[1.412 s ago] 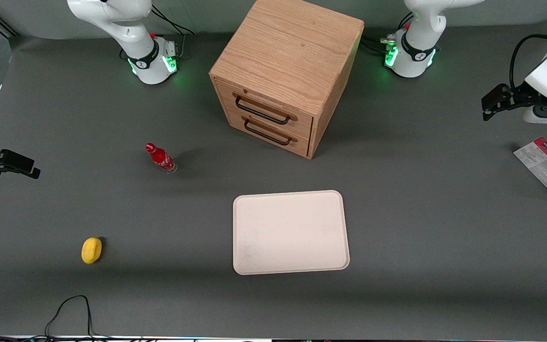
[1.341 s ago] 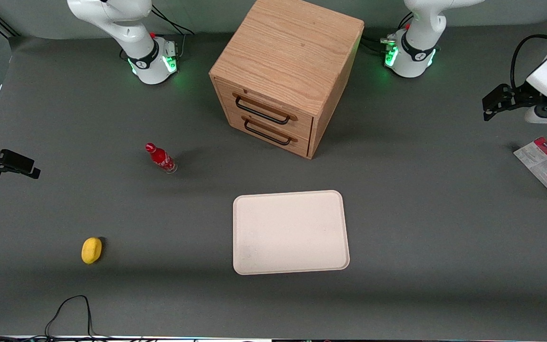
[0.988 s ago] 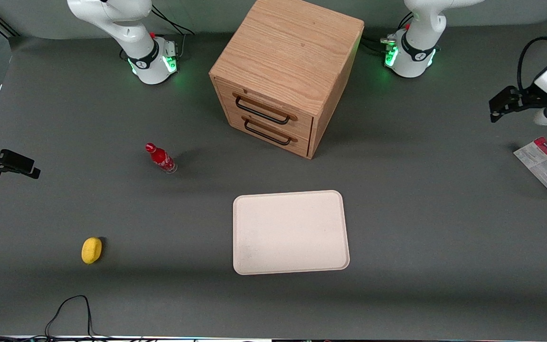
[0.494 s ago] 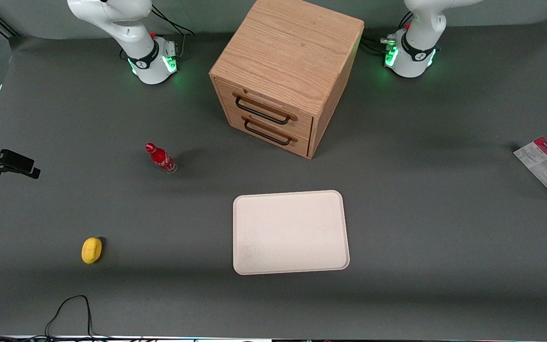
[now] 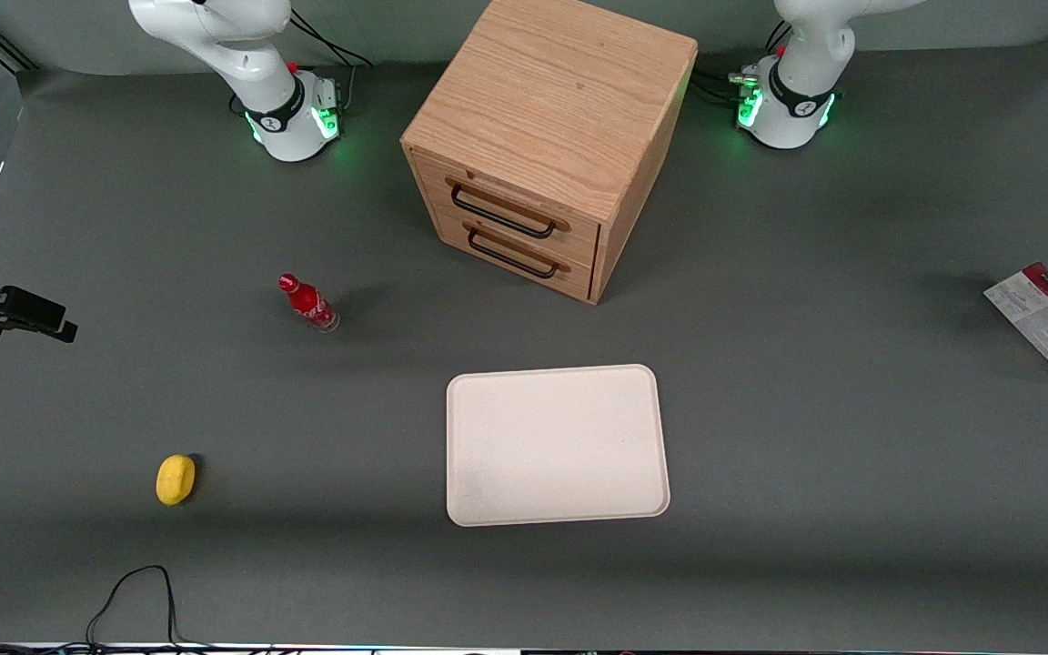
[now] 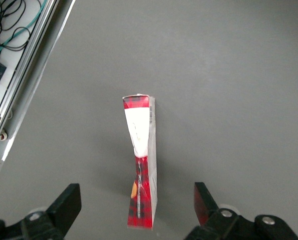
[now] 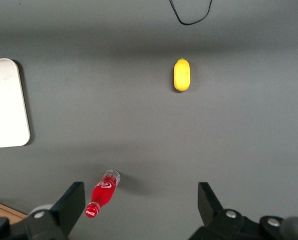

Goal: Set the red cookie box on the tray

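The red cookie box (image 5: pixel 1047 323) lies on the grey table at the working arm's end, whitish printed face showing. In the left wrist view the box (image 6: pixel 141 170) shows its thin red edge with a white patch. My left gripper (image 6: pixel 136 198) hangs above it, open, one black finger on each side and both well apart from the carton. The gripper does not show in the front view. The cream-white tray (image 5: pixel 556 446) sits mid-table, nearer the front camera than the cabinet, with nothing on it.
A wooden two-drawer cabinet (image 5: pixel 547 136) stands between the arm bases. A small red bottle (image 5: pixel 307 303) and a yellow object (image 5: pixel 176 479) lie toward the parked arm's end. A metal rail with cables (image 6: pixel 23 75) marks the table's edge close to the box.
The left arm's gripper has slid out of the front view toward the working arm's end of the table. The box, tray and other objects have not moved.
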You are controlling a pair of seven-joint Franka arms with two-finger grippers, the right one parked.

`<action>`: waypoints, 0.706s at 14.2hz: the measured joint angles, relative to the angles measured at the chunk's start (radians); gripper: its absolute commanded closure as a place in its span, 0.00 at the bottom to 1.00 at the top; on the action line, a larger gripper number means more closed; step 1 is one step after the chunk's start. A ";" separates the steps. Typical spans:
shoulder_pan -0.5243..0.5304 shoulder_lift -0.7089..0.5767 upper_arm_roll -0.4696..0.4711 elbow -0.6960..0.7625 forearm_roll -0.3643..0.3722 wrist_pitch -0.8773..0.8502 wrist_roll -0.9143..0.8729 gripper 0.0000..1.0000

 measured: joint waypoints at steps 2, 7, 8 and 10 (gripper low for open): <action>0.012 0.083 0.005 0.000 -0.057 0.056 -0.003 0.00; 0.051 0.221 0.006 0.001 -0.147 0.095 -0.003 0.03; 0.053 0.242 0.006 0.001 -0.160 0.102 -0.003 0.13; 0.054 0.279 0.006 0.001 -0.180 0.114 -0.004 0.59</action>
